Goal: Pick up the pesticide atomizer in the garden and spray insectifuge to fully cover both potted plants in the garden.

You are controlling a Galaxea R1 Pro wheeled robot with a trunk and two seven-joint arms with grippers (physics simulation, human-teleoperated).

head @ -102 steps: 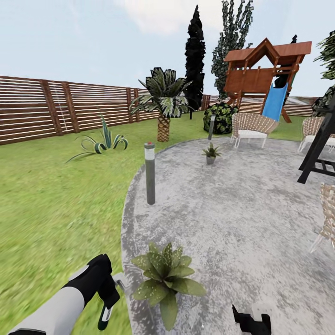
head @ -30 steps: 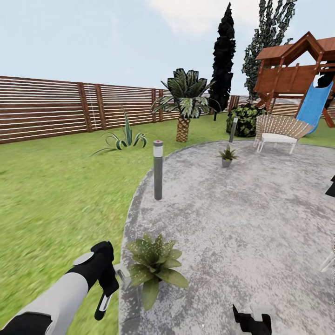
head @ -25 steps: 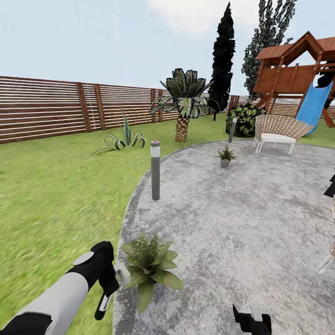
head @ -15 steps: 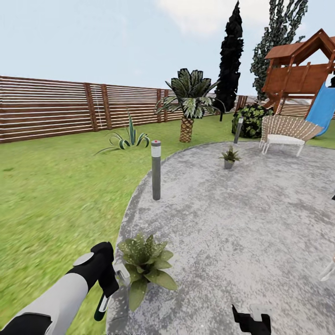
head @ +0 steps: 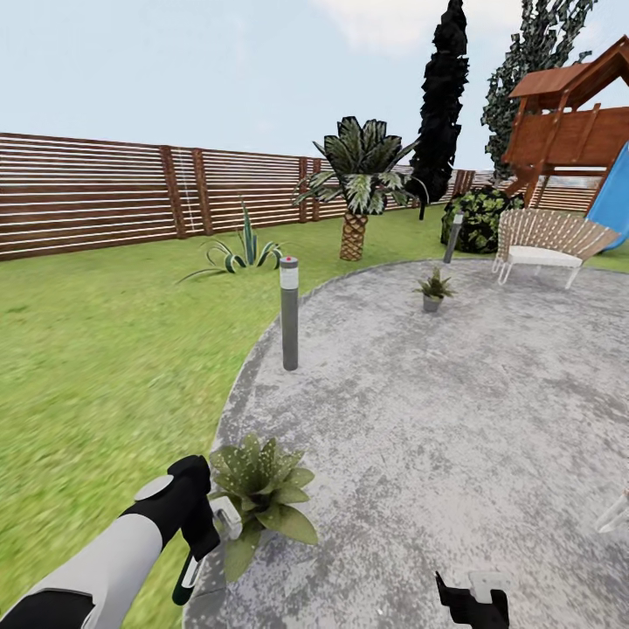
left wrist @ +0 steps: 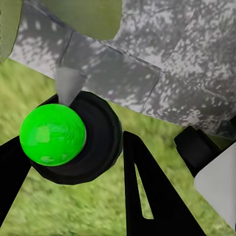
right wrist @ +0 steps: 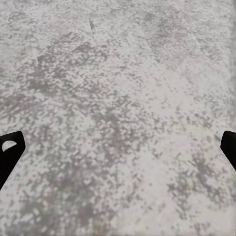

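While the left tool [head: 199, 559] is clamped on the spray bottle [left wrist: 73, 142], the near potted plant [head: 258, 489] lies just beside it, toward the patio [head: 454, 411]; the far plant [head: 433, 289] sits well ahead. Right tool [head: 472, 603] hangs apart, empty.

The near plant [head: 260, 489] hides its own pot under the leaves. The far plant [head: 433, 289] is too small to show speckles. The slide [head: 613, 199] and playhouse [head: 577, 122] run off the frame's edge, as does a chair leg [head: 614, 519]. The right end effector [head: 473, 603] is cut by the bottom edge. The atomizer [head: 186, 577] is mostly covered by the left end effector [head: 199, 542].
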